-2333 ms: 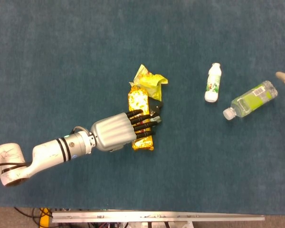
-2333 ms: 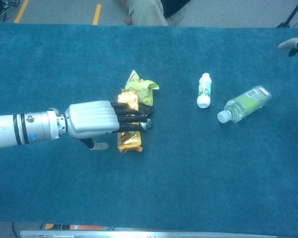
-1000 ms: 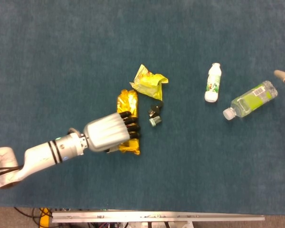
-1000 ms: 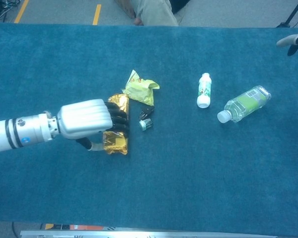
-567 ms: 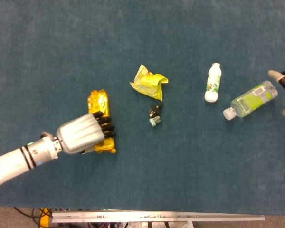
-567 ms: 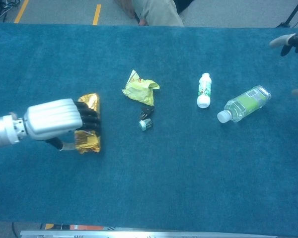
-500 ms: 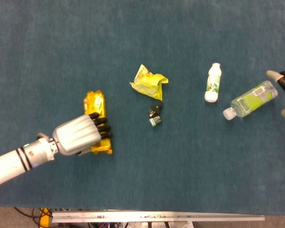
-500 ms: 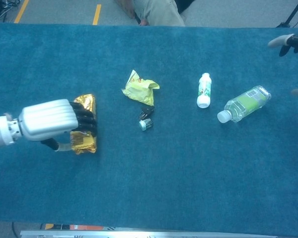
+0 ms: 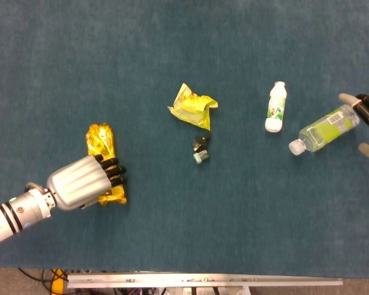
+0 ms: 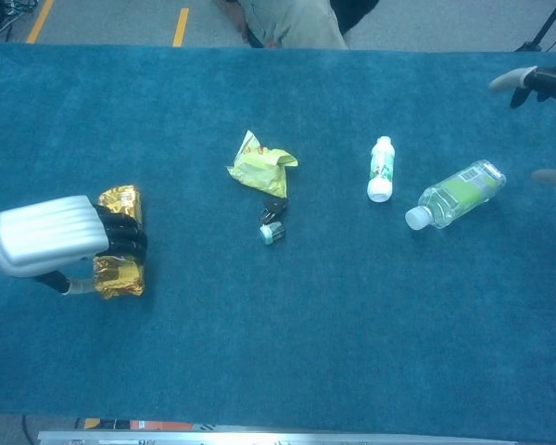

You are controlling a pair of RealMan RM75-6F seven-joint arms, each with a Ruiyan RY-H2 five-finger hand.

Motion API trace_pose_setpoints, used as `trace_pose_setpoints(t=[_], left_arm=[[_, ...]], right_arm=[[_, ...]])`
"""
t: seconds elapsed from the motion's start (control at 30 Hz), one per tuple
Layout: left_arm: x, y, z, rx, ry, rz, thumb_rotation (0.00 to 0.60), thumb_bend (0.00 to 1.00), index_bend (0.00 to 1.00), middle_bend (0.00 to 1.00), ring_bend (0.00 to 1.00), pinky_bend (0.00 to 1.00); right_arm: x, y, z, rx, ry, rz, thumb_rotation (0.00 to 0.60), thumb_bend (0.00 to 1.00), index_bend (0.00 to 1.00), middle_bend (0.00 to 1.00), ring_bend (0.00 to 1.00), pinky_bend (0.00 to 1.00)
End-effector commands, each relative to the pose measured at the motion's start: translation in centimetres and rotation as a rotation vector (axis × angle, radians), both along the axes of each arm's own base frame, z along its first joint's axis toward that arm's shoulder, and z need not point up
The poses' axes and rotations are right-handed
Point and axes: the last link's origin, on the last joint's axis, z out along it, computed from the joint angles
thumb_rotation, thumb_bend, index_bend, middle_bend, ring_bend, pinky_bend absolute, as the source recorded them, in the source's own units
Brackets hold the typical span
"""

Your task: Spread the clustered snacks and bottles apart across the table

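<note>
The left hand clamps the crinkled gold foil snack packet against the blue carpeted table, where slick foil could slip free or bunch under its fingers.

teal carpet-like table cover, runs across whole surface in both views. metal rail along near table edge, head view; bit of yellow + dark cables at its left end, below edge. chest view: grey floor beyond far edge, w/ yellow floor lines top left. person's legs in khaki trousers at top centre, cut off by frame. dark stand leg top right corner.
</note>
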Motion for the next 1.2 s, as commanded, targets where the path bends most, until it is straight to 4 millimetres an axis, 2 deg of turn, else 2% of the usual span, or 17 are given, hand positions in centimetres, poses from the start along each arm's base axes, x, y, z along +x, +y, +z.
trace_pose_setpoints(t=[0.03, 0.13, 0.27, 0.63, 0.77, 1.2], left_arm=[[0.3, -0.1, 0.6, 0.016, 0.043, 0.024, 0.600, 0.33, 0.06, 0.08, 0.07, 0.30], [0.6, -0.2, 1.0, 0.022, 0.059, 0.038, 0.600, 0.33, 0.01, 0.04, 0.04, 0.27], [1.0, 0.0, 1.6, 0.054, 0.068, 0.044, 0.600, 0.33, 0.00, 0.02, 0.03, 0.26], [4.2, 3.6, 5.0, 0.180, -0.154, 0.177, 0.600, 0.33, 0.03, 0.05, 0.03, 0.27], [5.5, 4.7, 4.6, 0.164, -0.210, 0.220, 0.600, 0.33, 0.05, 0.07, 0.03, 0.27], [10.8, 7.7, 0.6, 0.088, -0.209, 0.253, 0.600, 0.32, 0.07, 0.07, 0.03, 0.27]], right_arm=[[0.0, 0.1, 0.1, -0.003, -0.003, 0.000, 0.600, 0.00, 0.22, 0.38, 0.36, 0.54], [-0.1, 0.2, 0.3, -0.006, -0.004, -0.001, 0.600, 0.00, 0.22, 0.38, 0.36, 0.54], [-0.2, 0.2, 0.4, -0.008, -0.010, -0.001, 0.600, 0.00, 0.22, 0.38, 0.36, 0.54], [0.0, 0.7, 0.6, -0.005, -0.027, 0.015, 0.600, 0.00, 0.22, 0.38, 0.36, 0.54], [0.2, 0.8, 0.6, -0.004, -0.033, 0.021, 0.600, 0.00, 0.22, 0.38, 0.36, 0.54], [0.6, 1.1, 0.5, 0.006, -0.047, 0.036, 0.600, 0.00, 0.22, 0.38, 0.36, 0.54]])
